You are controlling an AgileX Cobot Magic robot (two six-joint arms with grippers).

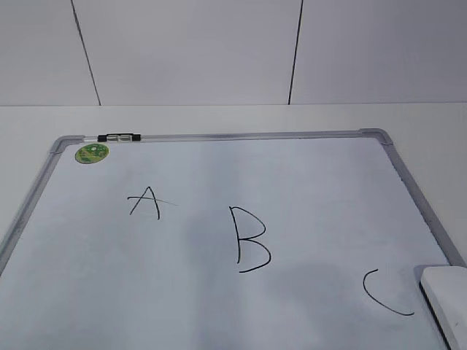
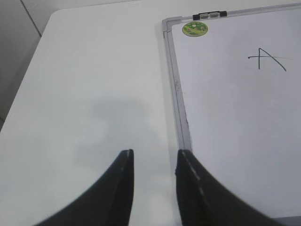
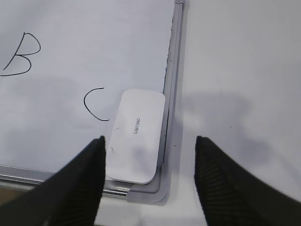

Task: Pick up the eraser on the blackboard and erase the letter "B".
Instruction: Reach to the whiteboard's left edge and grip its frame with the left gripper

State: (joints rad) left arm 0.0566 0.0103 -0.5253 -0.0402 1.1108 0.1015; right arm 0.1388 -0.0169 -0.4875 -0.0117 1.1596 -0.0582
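Eraser flat in the near right corner of the blackboard, beside the "C", with the letter "B" unwiped mid-board; right gripper spread wide above the eraser, grasping nothing; left gripper narrowly parted, empty, over the board's left frame.

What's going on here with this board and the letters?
A two-armed robot is set to wipe the B off the board. Nothing has been picked up so far. The eraser lies in the board's near right corner, beside the C, and all three letters, including the A, are intact. The right gripper hangs open above that corner, with the eraser showing by its left finger. The left gripper is off by the board's left edge, empty, its fingers a little apart.
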